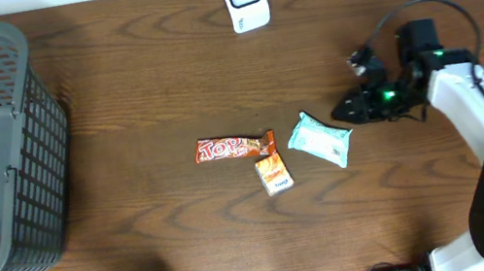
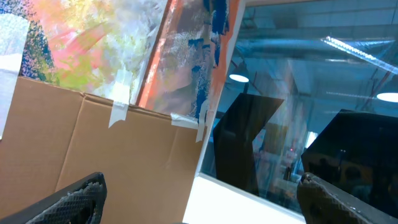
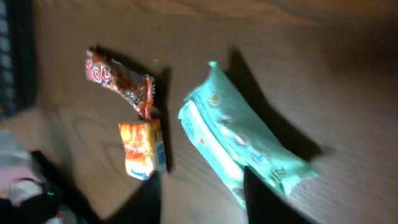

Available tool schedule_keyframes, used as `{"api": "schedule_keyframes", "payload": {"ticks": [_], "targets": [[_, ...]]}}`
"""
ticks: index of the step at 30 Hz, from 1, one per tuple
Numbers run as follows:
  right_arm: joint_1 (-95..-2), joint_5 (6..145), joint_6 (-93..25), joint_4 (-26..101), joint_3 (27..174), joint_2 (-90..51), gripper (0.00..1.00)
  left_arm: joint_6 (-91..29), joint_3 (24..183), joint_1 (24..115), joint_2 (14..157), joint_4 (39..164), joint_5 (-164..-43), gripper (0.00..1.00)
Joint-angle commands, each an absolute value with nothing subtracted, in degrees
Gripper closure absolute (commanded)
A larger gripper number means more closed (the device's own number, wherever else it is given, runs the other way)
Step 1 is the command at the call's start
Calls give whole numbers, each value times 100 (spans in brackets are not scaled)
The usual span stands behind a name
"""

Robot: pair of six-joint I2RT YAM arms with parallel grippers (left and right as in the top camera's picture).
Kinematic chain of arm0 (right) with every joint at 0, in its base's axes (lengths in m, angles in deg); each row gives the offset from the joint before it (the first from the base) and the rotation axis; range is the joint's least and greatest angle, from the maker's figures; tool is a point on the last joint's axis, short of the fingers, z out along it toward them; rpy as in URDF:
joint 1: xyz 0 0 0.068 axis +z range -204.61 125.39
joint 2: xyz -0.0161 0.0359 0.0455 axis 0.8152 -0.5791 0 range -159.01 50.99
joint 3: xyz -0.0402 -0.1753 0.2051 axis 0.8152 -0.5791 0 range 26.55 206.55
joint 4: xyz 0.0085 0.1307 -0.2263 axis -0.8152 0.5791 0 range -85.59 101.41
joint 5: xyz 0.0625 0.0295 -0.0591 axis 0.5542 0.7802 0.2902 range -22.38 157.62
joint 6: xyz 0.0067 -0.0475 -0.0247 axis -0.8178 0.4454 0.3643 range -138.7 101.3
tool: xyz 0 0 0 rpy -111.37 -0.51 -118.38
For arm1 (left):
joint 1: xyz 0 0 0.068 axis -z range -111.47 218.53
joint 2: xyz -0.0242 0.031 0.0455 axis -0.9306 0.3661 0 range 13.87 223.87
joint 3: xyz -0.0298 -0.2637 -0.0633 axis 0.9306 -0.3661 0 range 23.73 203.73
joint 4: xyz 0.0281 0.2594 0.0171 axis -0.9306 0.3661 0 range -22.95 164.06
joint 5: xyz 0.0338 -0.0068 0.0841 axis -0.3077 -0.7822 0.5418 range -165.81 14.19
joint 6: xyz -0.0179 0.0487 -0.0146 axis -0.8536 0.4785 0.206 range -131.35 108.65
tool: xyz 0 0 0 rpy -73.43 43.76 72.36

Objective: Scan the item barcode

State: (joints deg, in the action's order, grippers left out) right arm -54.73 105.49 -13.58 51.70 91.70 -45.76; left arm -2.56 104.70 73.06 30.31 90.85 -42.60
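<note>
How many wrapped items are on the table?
3: Top candy bar at centre, orange packet by its right end, teal wipes pack right of both. None appear hidden.

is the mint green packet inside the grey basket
No, the mint green packet lies on the wooden table beside the orange snack bar, well away from the grey basket at the left edge.

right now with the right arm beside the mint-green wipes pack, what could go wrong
The right fingers sit at just one end of the mint-green soft wipes pack, so a pinch there may slip. Nudging it could push it into the small orange sachet and red-orange candy bar lying close by.
</note>
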Motion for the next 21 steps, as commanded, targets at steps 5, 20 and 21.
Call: {"api": "schedule_keyframes", "payload": {"ticks": [5, 20, 21], "targets": [[-4448, 9343, -1950, 4879, 9196, -4609, 96, -286, 10459, 7278, 2999, 9063, -4210, 2], [-4181, 8606, -2094, 5091, 9159, -4620, 44, -286, 10459, 7278, 2999, 9063, -4210, 2], [-4184, 8604, -1976, 5102, 9161, -4620, 20, -286, 10459, 7278, 2996, 9065, -4210, 2]]}}
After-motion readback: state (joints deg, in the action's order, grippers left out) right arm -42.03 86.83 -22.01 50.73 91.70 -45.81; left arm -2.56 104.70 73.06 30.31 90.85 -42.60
